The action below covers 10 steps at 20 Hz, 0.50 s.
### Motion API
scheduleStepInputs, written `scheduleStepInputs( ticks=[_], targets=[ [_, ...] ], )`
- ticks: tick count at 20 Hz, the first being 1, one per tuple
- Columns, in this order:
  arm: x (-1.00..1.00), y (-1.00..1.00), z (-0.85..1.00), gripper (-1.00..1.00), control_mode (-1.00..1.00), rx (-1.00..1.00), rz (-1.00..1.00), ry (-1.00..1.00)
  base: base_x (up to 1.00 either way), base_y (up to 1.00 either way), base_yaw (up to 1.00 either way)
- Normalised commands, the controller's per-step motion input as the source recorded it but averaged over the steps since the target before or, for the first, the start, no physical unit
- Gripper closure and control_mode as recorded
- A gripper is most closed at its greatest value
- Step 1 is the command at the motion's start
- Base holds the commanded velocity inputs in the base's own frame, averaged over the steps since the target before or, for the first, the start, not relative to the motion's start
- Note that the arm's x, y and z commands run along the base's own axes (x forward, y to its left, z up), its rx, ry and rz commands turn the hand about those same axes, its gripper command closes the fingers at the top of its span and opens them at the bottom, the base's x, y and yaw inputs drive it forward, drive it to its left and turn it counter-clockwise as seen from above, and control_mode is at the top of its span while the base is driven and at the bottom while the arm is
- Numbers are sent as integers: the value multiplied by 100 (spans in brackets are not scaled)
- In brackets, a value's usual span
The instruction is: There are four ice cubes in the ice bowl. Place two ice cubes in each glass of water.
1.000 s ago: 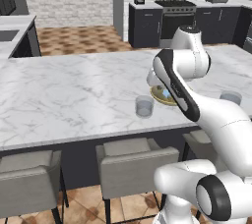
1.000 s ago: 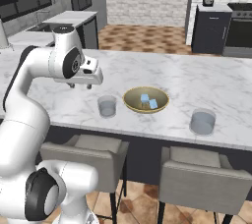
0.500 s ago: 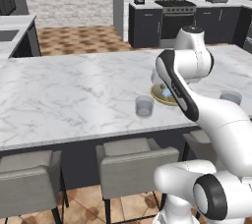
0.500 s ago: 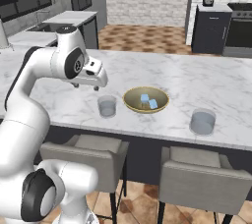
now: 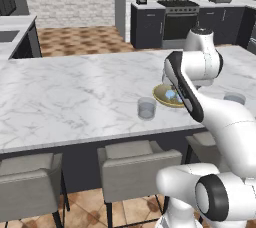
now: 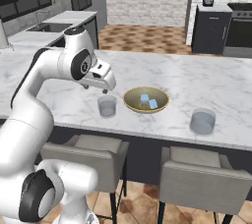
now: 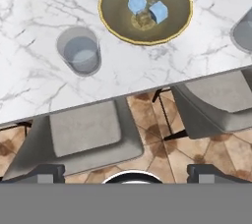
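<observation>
White-veined marble island counter (image 6: 206,75) is hovered over by the two-finger gripper (image 6: 105,86), spread wide and empty. Just below it the nearer clear tumbler (image 6: 107,105) is parked — beside it the tan-yellow bowl (image 6: 134,105), two pale-blue ice cubes (image 7: 147,8) kept inside; the other tumbler (image 6: 202,122) is set farther right.

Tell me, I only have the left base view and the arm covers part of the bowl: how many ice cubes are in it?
Observer: Two ice cubes lie side by side near the middle of the ice bowl.
Operator: Where is the pincer?
Observer: In the right base view the pincer hangs close above the glass beside the bowl.
Operator: Holding anything?
Observer: No. The hand view shows its fingertips wide apart with nothing between them.
</observation>
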Motion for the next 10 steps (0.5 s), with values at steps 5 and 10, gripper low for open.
scheduleStepInputs(
  ticks=[5,10],
  targets=[
    [0,-21,-13,-100,-100,0,-3,0,0,0,0],
    [0,-21,-12,-100,-100,0,0,0,0,0,0]
  ],
)
